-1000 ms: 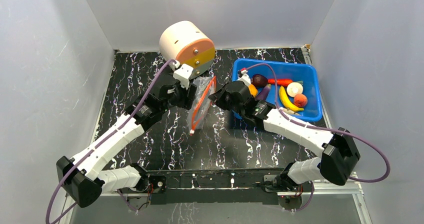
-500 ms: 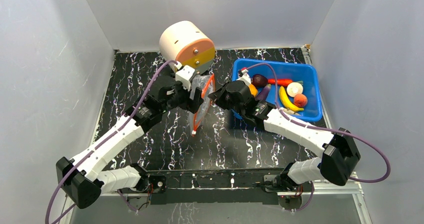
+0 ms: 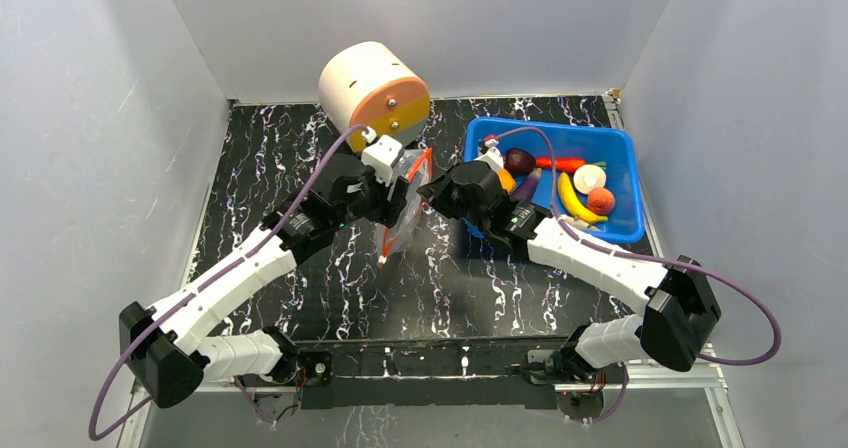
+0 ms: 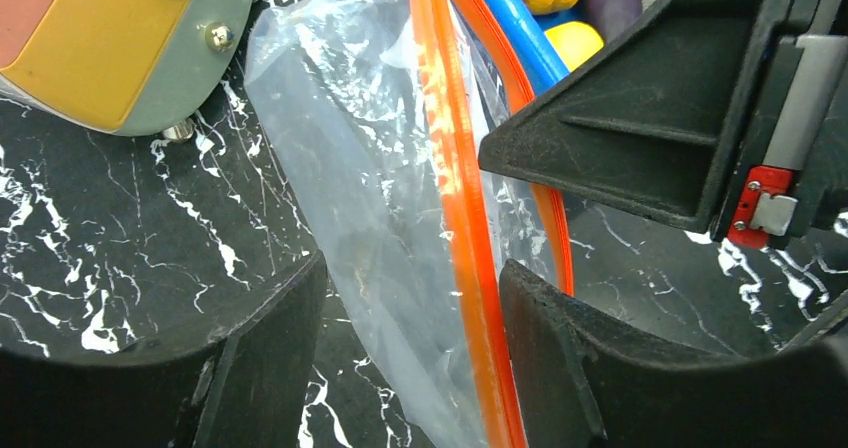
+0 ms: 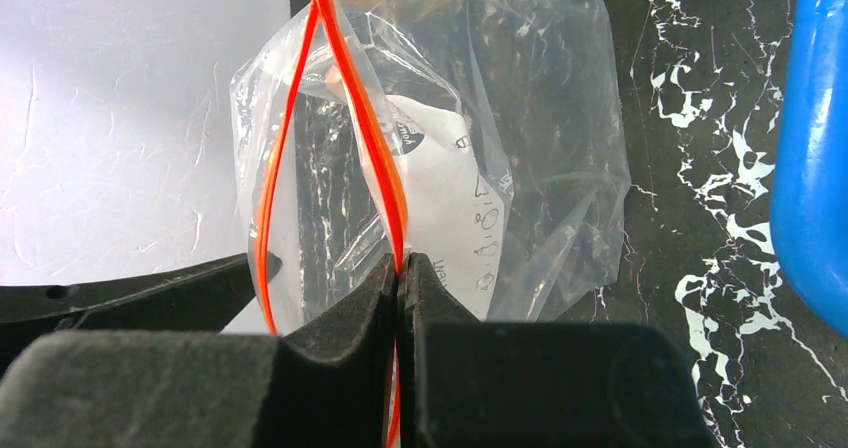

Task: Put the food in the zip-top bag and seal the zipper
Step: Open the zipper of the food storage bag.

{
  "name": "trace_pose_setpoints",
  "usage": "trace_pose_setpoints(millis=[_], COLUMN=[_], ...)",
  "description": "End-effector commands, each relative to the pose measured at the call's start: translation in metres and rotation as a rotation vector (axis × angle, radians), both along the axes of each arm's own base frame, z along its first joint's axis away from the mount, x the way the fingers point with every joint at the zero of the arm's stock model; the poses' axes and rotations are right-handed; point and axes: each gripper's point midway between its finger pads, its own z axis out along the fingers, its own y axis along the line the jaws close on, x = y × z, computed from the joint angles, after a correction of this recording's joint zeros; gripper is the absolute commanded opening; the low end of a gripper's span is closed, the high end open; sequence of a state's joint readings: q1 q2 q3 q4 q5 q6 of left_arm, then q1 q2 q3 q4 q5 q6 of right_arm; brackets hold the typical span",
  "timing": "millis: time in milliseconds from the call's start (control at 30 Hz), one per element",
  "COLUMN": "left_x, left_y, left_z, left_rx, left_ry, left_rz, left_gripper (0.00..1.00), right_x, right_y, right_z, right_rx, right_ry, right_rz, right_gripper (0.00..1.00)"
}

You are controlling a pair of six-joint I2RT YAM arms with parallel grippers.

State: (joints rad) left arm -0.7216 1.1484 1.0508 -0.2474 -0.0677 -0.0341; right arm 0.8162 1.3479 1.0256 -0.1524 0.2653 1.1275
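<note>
The clear zip-top bag (image 3: 402, 218) stands upright at the table's middle, its red-orange zipper (image 5: 375, 158) parted into an open mouth. My right gripper (image 5: 400, 273) is shut on the zipper lip nearer the bin. In the left wrist view my left gripper (image 4: 410, 318) is open and straddles the other lip (image 4: 450, 188). Its right finger (image 4: 600, 368) sits inside the mouth, its left finger (image 4: 250, 348) outside the film. I see nothing in the bag. The food lies in the blue bin (image 3: 560, 126): banana (image 3: 570, 200), carrot (image 3: 565, 164), eggplant (image 3: 518, 160) and round pieces.
A cream-and-orange cylinder (image 3: 375, 93) lies on its side just behind the bag, close to my left gripper. The bin stands at the back right, right behind my right wrist. Grey walls close in the black marbled table (image 3: 300, 168) on three sides.
My left gripper has moved right, onto the bag, and one finger now sits inside the mouth. The bag's lower end has swung slightly. My right gripper has kept its pinch and place.
</note>
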Motion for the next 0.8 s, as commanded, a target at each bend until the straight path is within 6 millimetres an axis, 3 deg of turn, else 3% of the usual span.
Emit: trace_pose_setpoints(millis=[0, 133, 267, 367, 467, 600, 767], left_x=[0.004, 0.002, 0.004, 0.005, 0.005, 0.001, 0.005], left_y=[-0.003, -0.009, -0.004, 0.003, 0.01, 0.021, 0.05], left_z=[0.013, 0.009, 0.016, 0.026, 0.034, 0.036, 0.042], left_rx=[0.097, 0.166, 0.201, 0.21, 0.212, 0.238, 0.33], left_ry=[-0.064, -0.095, -0.133, -0.144, -0.158, -0.147, -0.187], left_rz=[0.014, 0.005, 0.044, 0.068, 0.098, 0.125, 0.222], left_gripper=[0.63, 0.64, 0.52, 0.39, 0.02, 0.0, 0.0], right_x=[0.013, 0.013, 0.014, 0.016, 0.015, 0.014, 0.005], right_y=[0.004, 0.004, 0.003, -0.002, -0.008, -0.023, -0.039], right_z=[0.041, 0.041, 0.039, 0.037, 0.034, 0.017, -0.011], right_rx=[0.078, 0.076, 0.064, 0.029, 0.004, -0.072, -0.152], right_ry=[-0.088, -0.087, -0.088, -0.091, -0.104, -0.095, -0.05], right_rz=[-0.035, -0.036, -0.037, -0.047, -0.047, -0.082, -0.092], right_gripper=[0.0, 0.0, 0.0, 0.0, 0.0, 0.0, 0.0])
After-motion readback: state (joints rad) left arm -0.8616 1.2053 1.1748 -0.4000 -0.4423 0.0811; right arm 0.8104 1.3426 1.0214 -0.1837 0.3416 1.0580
